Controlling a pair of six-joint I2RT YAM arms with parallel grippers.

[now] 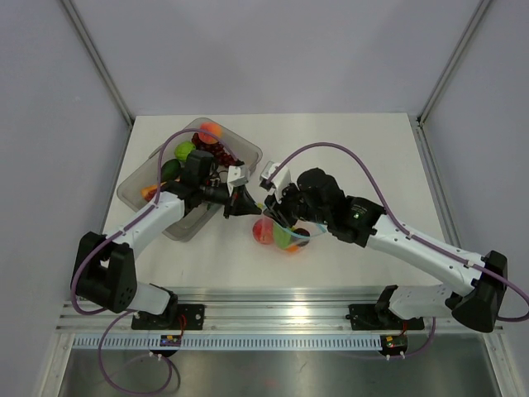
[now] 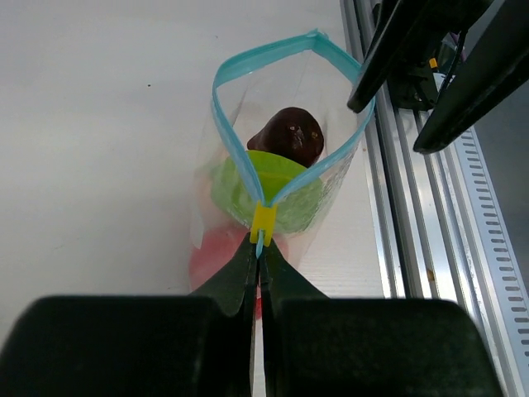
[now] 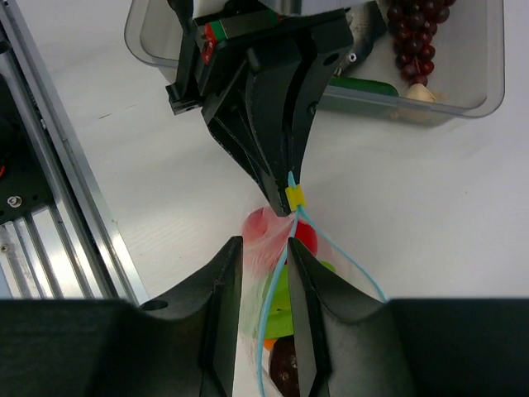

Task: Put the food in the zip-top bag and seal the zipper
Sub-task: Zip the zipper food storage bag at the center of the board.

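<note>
The zip-top bag [image 1: 281, 236] is held up over the white table with its mouth open. Inside are a dark purple piece [image 2: 289, 136], a green piece [image 2: 264, 186] and a red piece [image 2: 216, 255]. The light-blue zipper [image 2: 227, 70] forms an open loop, with a yellow slider [image 2: 263, 222] at its near end. My left gripper [image 2: 259, 244] is shut on the zipper's end just behind the slider. My right gripper [image 3: 264, 248] is partly open, its fingers [image 3: 223, 306] astride one lip of the bag's mouth. The right gripper's fingers also show in the left wrist view [image 2: 388, 58].
A clear rigid tub [image 1: 136, 186] stands at the back left, holding more toy food: an orange piece [image 1: 211, 128], a green piece [image 1: 183, 150] and dark grapes [image 3: 417, 25]. An aluminium rail [image 1: 273, 302] runs along the table's near edge.
</note>
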